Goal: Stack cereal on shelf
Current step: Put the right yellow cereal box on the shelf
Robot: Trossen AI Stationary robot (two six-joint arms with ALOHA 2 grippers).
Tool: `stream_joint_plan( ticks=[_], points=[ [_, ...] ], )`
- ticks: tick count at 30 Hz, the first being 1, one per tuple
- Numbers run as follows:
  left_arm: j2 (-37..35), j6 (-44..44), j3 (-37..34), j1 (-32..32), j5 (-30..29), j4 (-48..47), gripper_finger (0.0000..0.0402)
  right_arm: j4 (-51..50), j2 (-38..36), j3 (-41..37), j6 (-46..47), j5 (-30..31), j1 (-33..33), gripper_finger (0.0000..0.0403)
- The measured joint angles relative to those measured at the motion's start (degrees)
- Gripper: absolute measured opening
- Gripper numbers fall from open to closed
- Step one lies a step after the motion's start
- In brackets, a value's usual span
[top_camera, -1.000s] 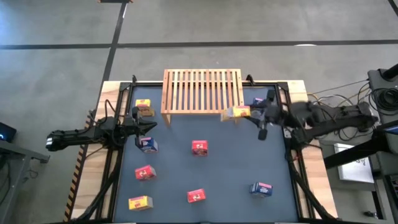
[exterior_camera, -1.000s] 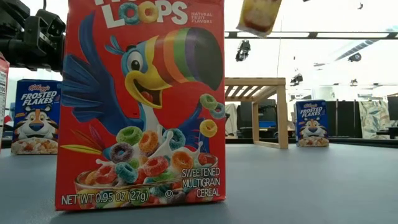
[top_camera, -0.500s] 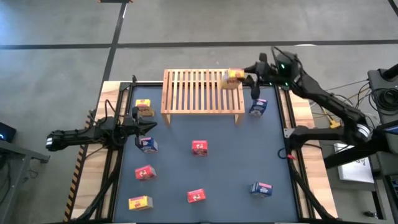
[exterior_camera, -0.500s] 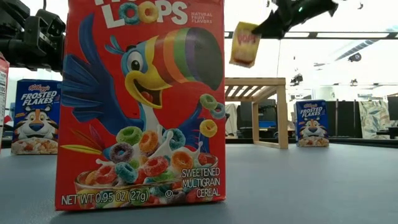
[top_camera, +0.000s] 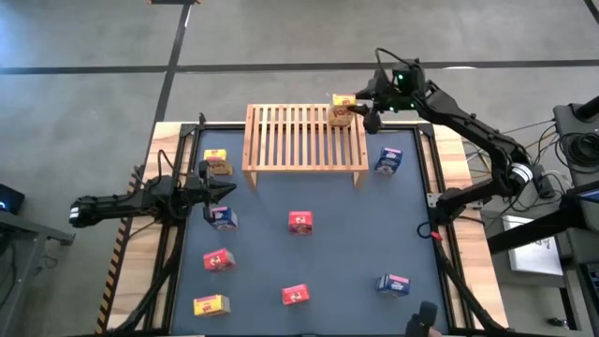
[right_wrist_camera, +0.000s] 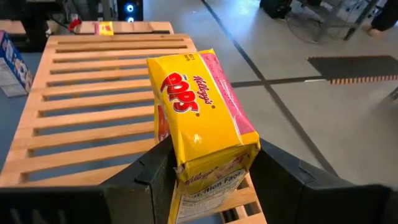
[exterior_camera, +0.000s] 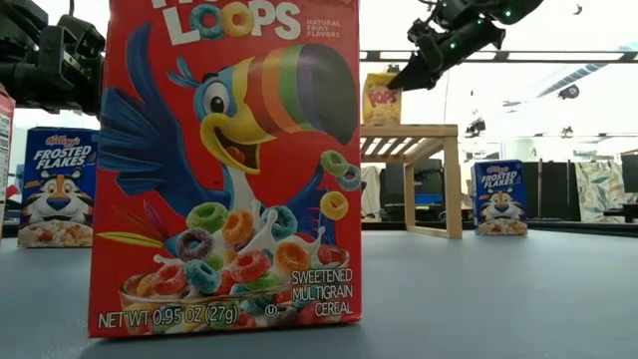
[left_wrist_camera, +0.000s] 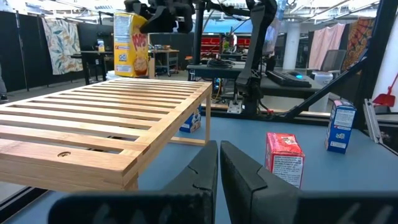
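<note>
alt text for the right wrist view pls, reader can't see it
The right gripper holds a yellow cereal box between its two dark fingers, above one end of the light wooden slatted shelf. Grey floor with dark lines lies beyond the shelf's edge, and part of a blue cereal box shows on the table beside it.

The right gripper (top_camera: 360,109) now holds the yellow cereal box (top_camera: 343,108) upright over the shelf's (top_camera: 301,139) far right corner; a second ago it carried the box, tilted, off the shelf's near right corner. The right arm (top_camera: 459,117) has swung from beside the table's right edge to reach across the far side.
</note>
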Motion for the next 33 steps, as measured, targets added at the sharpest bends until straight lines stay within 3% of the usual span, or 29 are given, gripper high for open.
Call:
stream_joint_plan(
  ticks=[9, 16, 24, 33],
  points=[
    [0.0, 0.0, 0.0, 0.0, 0.0, 0.0, 0.0001, -2.5, -0.3, 1.7, -1.5, 0.6, -0.7, 0.0176],
    [0.0, 0.0, 0.0, 0.0, 0.0, 0.0, 0.0001, -3.5, 1.2, 1.6, -1.7, 4.5, -0.7, 0.0217],
    [0.0, 0.0, 0.0, 0.0, 0.0, 0.0, 0.0001, -3.7, 3.1, 1.5, -2.1, 4.6, -0.7, 0.0246],
    [0.0, 0.0, 0.0, 0.0, 0.0, 0.0, 0.0001, -4.5, 3.1, 1.5, -6.2, 4.0, -0.7, 0.0232]
  ],
)
